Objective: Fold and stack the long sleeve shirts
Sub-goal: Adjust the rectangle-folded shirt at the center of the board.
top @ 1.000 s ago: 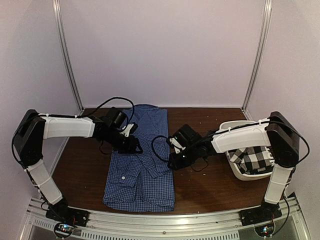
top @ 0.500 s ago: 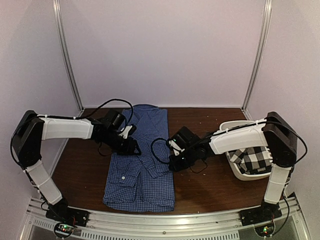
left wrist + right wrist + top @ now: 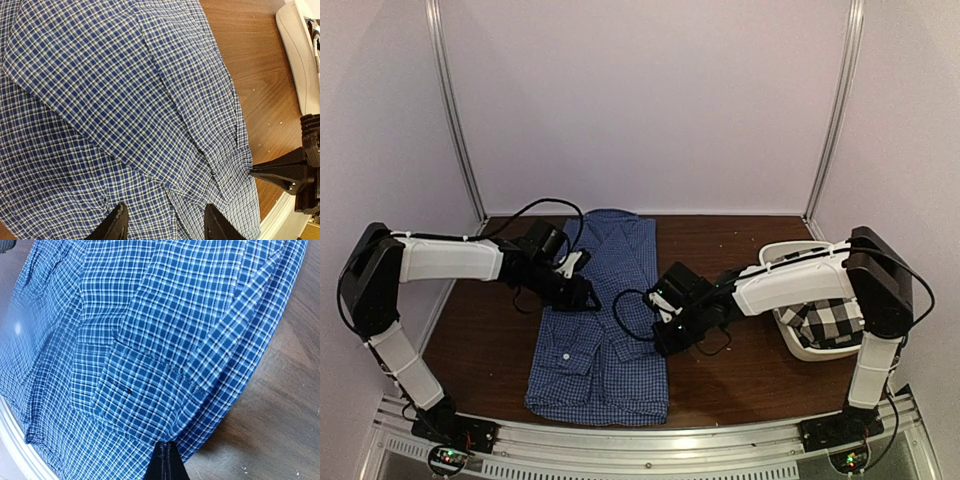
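The blue gingham shirt (image 3: 605,330) lies flat in the middle of the table, collar end far, partly folded lengthwise. It fills the left wrist view (image 3: 125,100) and the right wrist view (image 3: 150,340). My left gripper (image 3: 582,297) is open just above the shirt's upper left part, its fingertips (image 3: 116,225) apart over the cloth. My right gripper (image 3: 660,335) is shut at the shirt's right edge, its tip (image 3: 166,460) pinching the puckered folded cloth there. The black-and-white check shirt (image 3: 832,315) lies bunched in the white tub.
The white plastic tub (image 3: 790,255) stands at the right of the brown table (image 3: 740,370), under the right arm. The right gripper's black tip (image 3: 280,172) shows in the left wrist view. Walls close in at the back and sides.
My right gripper has moved a little nearer, along the shirt's right edge, drawing the loose sleeve fold in. My left gripper has barely moved.
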`<act>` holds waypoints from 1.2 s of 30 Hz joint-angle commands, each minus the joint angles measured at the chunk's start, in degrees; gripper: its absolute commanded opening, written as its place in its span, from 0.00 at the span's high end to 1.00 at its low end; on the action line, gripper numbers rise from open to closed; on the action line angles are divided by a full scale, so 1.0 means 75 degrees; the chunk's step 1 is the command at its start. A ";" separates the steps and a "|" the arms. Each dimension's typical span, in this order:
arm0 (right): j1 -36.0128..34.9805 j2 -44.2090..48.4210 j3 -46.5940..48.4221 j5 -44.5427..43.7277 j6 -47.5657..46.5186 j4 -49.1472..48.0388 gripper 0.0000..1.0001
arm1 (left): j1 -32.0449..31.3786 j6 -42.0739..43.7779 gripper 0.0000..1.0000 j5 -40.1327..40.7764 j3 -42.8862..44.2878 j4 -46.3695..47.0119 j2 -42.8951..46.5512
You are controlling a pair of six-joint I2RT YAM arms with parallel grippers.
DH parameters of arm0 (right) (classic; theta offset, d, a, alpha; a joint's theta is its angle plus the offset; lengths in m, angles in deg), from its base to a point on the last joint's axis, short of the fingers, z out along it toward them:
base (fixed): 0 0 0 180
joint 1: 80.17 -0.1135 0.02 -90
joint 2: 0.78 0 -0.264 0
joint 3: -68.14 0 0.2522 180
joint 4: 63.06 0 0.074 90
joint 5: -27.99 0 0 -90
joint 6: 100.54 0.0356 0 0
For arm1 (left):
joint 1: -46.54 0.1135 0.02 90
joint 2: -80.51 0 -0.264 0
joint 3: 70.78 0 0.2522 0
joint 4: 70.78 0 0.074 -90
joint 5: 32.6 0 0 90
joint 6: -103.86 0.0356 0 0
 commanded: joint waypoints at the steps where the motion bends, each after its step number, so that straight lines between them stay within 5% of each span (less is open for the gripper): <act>1: -0.0132 0.0146 0.0096 0.0044 0.0071 0.0430 1.00 | 0.0095 0.0123 0.48 -0.0125 -0.0149 0.0353 0.0284; 12: -0.0405 0.0427 0.0100 0.0166 0.0254 0.0622 1.00 | 0.0132 0.0106 0.47 -0.0254 -0.0139 0.0438 0.0313; 18: -0.0410 0.0376 0.0096 0.0007 0.0314 0.0667 0.77 | 0.0131 0.0082 0.47 -0.0322 -0.0131 0.0511 0.0298; 27: -0.0410 0.0497 -0.0123 -0.0028 0.0630 0.0546 0.77 | 0.0132 0.0030 0.47 -0.0314 -0.0243 0.0579 0.0467; 36: -0.0410 0.0803 -0.0259 -0.0412 0.0927 0.0361 0.66 | 0.0132 0.0050 0.47 -0.0405 -0.0258 0.0627 0.0419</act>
